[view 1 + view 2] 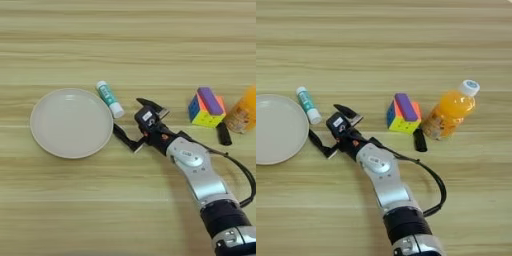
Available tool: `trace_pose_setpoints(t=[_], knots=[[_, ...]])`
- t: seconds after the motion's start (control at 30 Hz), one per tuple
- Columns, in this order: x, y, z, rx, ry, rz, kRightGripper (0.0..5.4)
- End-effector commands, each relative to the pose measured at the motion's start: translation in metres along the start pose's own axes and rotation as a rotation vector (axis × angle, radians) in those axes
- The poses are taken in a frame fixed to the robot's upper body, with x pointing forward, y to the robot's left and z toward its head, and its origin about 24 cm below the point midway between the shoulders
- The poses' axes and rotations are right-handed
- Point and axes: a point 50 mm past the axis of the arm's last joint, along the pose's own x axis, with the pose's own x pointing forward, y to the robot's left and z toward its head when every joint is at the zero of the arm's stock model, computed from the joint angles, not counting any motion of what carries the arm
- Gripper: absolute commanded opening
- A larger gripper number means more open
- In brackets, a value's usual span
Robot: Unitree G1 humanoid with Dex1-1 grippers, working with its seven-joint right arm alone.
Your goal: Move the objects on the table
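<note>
Round shallow off-white plate (71,123) is sitting at centre left on the light tan wooden table (125,45), with the small white glue stick with a teal-green label (109,98) lying just beside its upper right rim. Right gripper (137,125) with two black fingers is hovering mid-frame just right of the plate, spread wide and holding nothing. A multicoloured puzzle cube (403,114) and orange juice bottle with white cap (451,110) are standing further right.

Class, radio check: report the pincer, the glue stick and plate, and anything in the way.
Right pincer open, empty, beside glue stick. Glue stick lying flat just off plate rim. Path clear; cube and juice bottle stand off right.
</note>
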Motion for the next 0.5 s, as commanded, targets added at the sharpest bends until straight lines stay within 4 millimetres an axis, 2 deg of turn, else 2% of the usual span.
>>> trace_pose_setpoints(t=[0.03, 0.5], knots=[[0.013, -0.013, 0.013, -0.031, -0.035, -0.031, 5.39], [0.034, 0.002, -0.001, 0.034, 0.028, -0.019, 5.39]])
